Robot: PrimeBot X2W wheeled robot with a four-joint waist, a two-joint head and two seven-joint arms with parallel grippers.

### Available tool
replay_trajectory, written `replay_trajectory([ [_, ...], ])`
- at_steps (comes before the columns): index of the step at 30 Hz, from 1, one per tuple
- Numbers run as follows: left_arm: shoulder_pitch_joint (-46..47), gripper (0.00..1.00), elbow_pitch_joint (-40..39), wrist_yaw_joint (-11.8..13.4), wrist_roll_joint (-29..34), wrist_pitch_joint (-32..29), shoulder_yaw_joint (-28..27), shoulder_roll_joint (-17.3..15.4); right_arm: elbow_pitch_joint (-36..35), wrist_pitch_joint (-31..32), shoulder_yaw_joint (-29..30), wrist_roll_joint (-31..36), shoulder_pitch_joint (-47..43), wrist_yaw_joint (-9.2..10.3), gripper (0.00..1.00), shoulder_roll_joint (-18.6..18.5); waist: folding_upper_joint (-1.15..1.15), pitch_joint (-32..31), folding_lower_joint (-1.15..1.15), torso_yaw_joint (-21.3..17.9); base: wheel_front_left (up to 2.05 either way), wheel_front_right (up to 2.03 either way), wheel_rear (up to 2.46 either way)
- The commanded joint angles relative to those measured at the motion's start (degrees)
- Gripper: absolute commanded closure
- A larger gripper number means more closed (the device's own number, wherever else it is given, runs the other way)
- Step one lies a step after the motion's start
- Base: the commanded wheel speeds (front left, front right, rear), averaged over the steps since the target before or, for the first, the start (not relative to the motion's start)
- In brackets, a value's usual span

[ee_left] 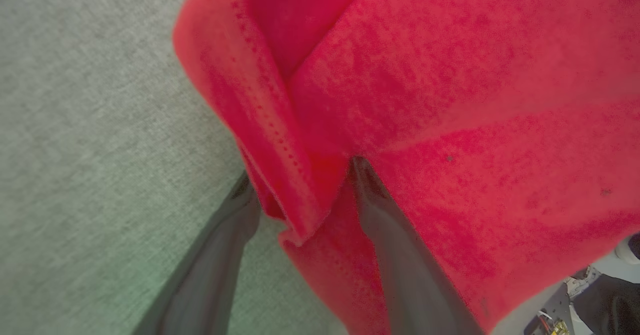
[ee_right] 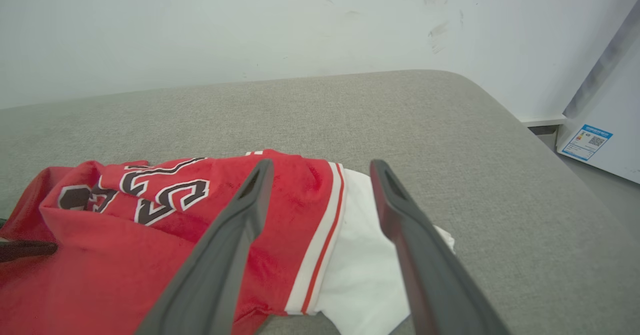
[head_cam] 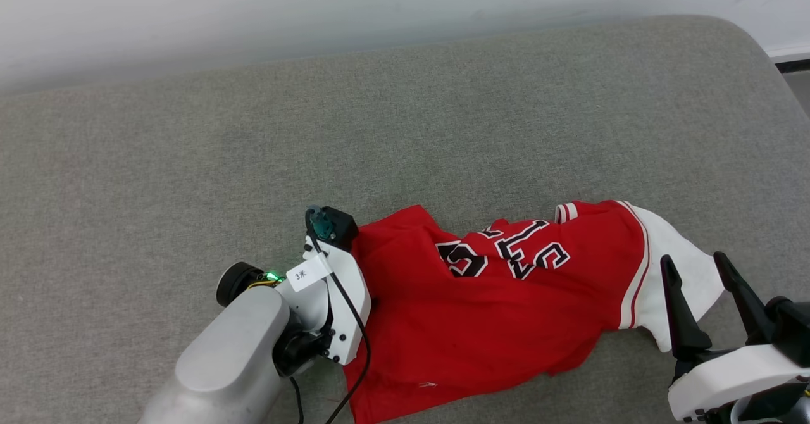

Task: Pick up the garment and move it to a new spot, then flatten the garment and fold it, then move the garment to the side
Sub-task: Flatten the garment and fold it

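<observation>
Straddling a red hem fold of the shirt [ee_left: 450, 125], the left gripper [ee_left: 301, 172] has its fingers spread, not clamped. The right gripper [head_cam: 695, 261] hovers wide open by the white sleeve. The shirt lies crumpled, lettering up, on the grey cushion [head_cam: 380, 126].

A red jersey-style garment [head_cam: 493, 310] lies crumpled on a table [head_cam: 190, 158] covered in grey woven cloth, its far right corner rounded. The shirt sits on the near right part of the surface, stretched left to right. Its red body is bunched in loose folds, and the black, white-edged lettering is partly creased into them. A short white sleeve, set off by red-and-white striped trim, lies flat on the cloth at the right end. A folded red hem rests on the grey weave at the left end.
</observation>
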State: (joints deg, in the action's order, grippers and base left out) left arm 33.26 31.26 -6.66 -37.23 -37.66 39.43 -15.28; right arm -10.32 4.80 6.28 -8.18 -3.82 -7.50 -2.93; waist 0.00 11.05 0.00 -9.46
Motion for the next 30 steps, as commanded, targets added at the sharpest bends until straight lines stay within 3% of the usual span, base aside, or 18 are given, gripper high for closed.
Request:
replay_trajectory([
  [1, -3.09, 1.0, 1.8, -0.73, -0.51, -0.39, 2.51, 1.06, 0.37, -0.27, 0.14, -0.31, 0.96, 0.02, 0.0, 0.07, 0.0, -0.01, 0.0, 0.09, 0.0, 0.0, 0.0],
  [6, 0.22, 1.0, 0.81, -0.3, 1.54, 7.38, 0.85, -0.53, 1.25, -0.32, 0.23, -0.74, 1.43, 0.02, 0.0, 0.07, 0.0, -1.14, 0.0, 1.0, 0.0, 0.0, 0.0],
  [12, 2.31, 1.0, -0.47, 2.57, 4.01, 14.78, -1.55, -2.51, 1.96, -0.23, 0.25, -1.15, 0.73, 0.02, 0.0, 0.07, 0.0, -3.12, 0.0, 2.51, 0.0, 0.0, 0.0],
  [17, 1.77, 1.0, -3.48, 5.52, 5.18, 19.29, -4.31, -6.34, 2.44, -0.04, 0.54, -1.46, -0.28, 0.03, 0.0, 0.07, 0.0, -5.54, 0.0, 4.09, 0.0, 0.0, 0.0],
  [24, -3.49, 1.0, -13.39, 11.28, 5.01, 21.7, -8.94, -13.13, 2.67, 0.22, 0.95, -1.6, -1.86, 0.02, 0.0, 0.08, 0.0, -8.64, 0.0, 6.97, 0.0, 0.0, 0.0],
  [30, -14.68, 1.0, -24.89, 17.89, 3.04, 19.95, -12.91, -18.67, 2.09, 0.67, 1.15, -1.53, -3.13, 0.02, 0.0, 0.08, 0.0, -10.68, 0.0, 9.53, 0.0, 0.0, 0.0],
])
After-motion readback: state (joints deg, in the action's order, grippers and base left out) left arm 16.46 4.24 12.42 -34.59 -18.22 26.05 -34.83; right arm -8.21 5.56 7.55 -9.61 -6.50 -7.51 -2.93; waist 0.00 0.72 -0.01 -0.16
